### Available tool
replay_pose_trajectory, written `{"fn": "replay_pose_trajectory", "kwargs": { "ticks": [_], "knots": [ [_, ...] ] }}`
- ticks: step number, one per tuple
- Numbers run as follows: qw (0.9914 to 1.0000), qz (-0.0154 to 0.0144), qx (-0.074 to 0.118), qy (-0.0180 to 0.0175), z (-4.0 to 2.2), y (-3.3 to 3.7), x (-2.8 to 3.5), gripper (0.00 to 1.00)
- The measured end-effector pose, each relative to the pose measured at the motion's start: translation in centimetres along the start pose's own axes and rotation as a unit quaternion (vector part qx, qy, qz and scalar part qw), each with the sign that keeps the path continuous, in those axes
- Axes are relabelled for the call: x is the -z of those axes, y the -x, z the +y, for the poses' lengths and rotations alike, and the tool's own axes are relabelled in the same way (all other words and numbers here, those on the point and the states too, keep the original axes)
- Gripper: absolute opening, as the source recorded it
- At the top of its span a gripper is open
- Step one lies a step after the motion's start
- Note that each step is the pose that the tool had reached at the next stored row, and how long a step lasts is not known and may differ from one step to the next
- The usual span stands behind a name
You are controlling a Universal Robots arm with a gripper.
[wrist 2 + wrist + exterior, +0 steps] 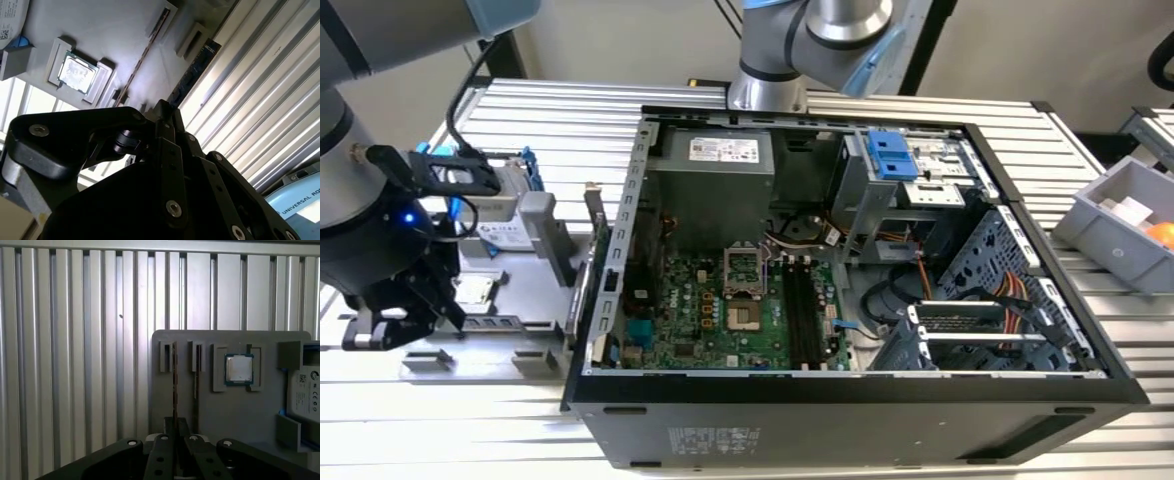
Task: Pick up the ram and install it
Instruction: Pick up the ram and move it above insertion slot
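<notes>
End effector (175, 424) at ram (175, 382), processor (239, 369), drive (306, 390) alongside

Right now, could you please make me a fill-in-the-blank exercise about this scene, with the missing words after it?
1. The grey tray holds ___ ram stick standing on edge.
2. The processor chip sits ___ the ram stick and the hard drive.
3. The tray stands on the exterior view's ___ of the open computer case.
4. The gripper is at the ___, outside the computer case.
Missing words: one; between; left; tray.
</notes>
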State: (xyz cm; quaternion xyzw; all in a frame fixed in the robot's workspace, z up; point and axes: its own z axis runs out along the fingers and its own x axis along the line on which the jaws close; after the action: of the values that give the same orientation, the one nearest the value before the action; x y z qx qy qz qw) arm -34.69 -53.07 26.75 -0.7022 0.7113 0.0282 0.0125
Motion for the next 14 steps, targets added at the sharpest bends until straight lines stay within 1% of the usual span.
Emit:
{"fn": "replay_pose_trajectory", "kwargs": {
  "ticks": [14],
  "knots": [
    [1.00000, 0.0007, 0.000, 0.0000, 0.02, 0.06, 1.06, 0.00]
  ]
}}
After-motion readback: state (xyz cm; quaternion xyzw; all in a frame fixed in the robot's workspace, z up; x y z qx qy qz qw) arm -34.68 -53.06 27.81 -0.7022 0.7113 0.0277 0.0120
